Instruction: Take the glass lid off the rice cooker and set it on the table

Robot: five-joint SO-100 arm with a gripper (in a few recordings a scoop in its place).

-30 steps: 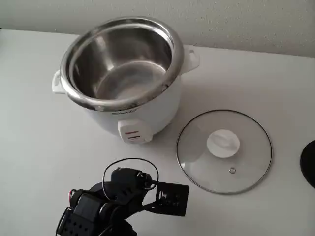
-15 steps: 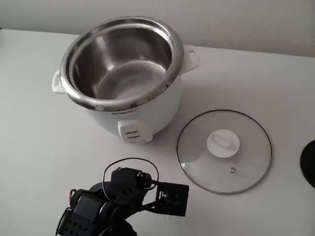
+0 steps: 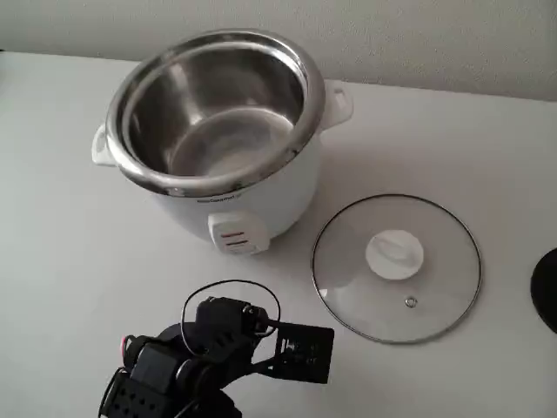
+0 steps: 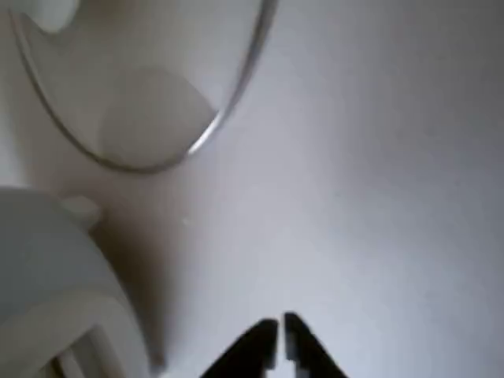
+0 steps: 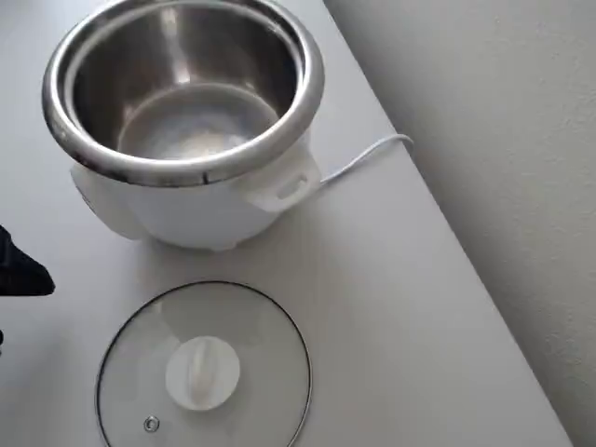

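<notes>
The glass lid lies flat on the table, knob up, at about 6 o'clock from the rice cooker in the fixed view, close beside it but apart. Its small steam vent sits between 7 and 8 o'clock of the knob, and the thin metal rim rings clear glass through which the white tabletop shows.

In the overhead view the lid rests at 4 o'clock from the cooker, with a narrow strip of table between them. The cooker stands open, its steel pot bare and shiny, 2 white side handles at its flanks and a switch panel facing 6 o'clock in the overhead view. A white cord trails from the cooker toward 3 o'clock in the fixed view, to the table's edge by the wall.

The black arm sits at 9 o'clock of the fixed view, well clear of the lid. In the wrist view the gripper hangs over bare table, its 2 dark tips nearly together with a thin slit between them, holding nothing. The lid's rim curves across 11 o'clock of that view, blurred, with the cooker's white body at 8 o'clock.
</notes>
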